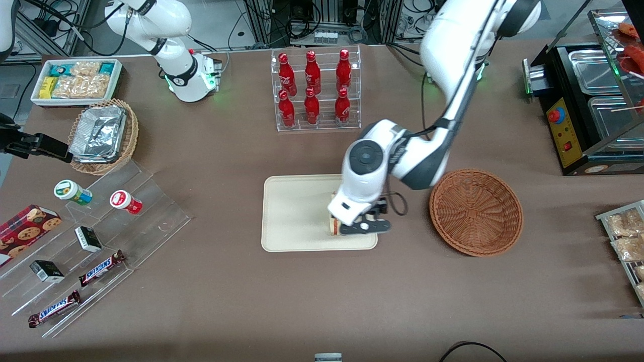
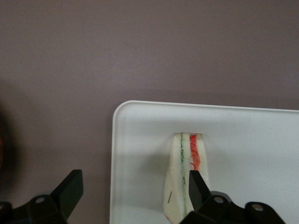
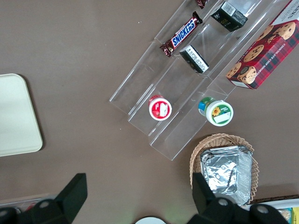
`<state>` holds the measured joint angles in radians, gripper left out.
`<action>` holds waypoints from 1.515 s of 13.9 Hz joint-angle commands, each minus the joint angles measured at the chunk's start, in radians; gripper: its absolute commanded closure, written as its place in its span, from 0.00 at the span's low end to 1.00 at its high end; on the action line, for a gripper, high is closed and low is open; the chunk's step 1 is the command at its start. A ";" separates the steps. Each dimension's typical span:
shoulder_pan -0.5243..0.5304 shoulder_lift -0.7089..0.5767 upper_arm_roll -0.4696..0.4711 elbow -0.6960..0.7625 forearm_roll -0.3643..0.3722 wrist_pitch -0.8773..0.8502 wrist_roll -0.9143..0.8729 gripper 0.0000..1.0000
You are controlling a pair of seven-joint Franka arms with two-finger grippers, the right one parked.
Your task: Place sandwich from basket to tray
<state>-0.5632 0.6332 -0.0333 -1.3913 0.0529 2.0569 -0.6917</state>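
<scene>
The sandwich (image 1: 332, 225) rests on the cream tray (image 1: 294, 211), near the middle, a little toward the basket side. In the left wrist view the sandwich (image 2: 181, 179) stands on the tray (image 2: 247, 135) with its green and red filling lines showing. My left gripper (image 1: 360, 227) hangs well above that side of the tray. It is open (image 2: 134, 179), its fingers spread wide. One finger (image 2: 198, 185) is high above the sandwich, the other (image 2: 71, 186) is over the brown table, off the tray. The reddish-brown basket (image 1: 476, 211) sits beside the tray toward the working arm's end, with nothing in it.
A clear rack of red bottles (image 1: 314, 90) stands farther from the front camera than the tray. Clear stepped shelves with snacks (image 1: 95, 241) and a tan basket with foil trays (image 1: 103, 136) lie toward the parked arm's end. A black appliance (image 1: 583, 100) and bagged pastries (image 1: 624, 236) lie toward the working arm's end.
</scene>
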 commanded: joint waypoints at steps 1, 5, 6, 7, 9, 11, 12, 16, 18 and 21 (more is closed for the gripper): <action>0.078 -0.067 -0.005 -0.029 -0.044 -0.064 0.105 0.00; 0.222 -0.151 -0.008 -0.063 -0.062 -0.187 0.297 0.00; 0.250 -0.170 -0.007 -0.069 -0.073 -0.202 0.326 0.00; 0.279 -0.193 -0.007 -0.078 -0.073 -0.225 0.352 0.00; 0.325 -0.226 -0.005 -0.086 -0.073 -0.293 0.402 0.00; 0.342 -0.256 -0.005 -0.086 -0.071 -0.346 0.411 0.00; 0.364 -0.268 -0.010 -0.092 -0.070 -0.354 0.414 0.00; 0.437 -0.374 -0.040 -0.104 -0.071 -0.426 0.511 0.00; 0.462 -0.436 -0.048 -0.104 -0.071 -0.478 0.511 0.00; 0.502 -0.532 -0.050 -0.106 -0.054 -0.566 0.512 0.00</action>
<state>-0.0976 0.1839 -0.0638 -1.4518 -0.0036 1.5306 -0.1949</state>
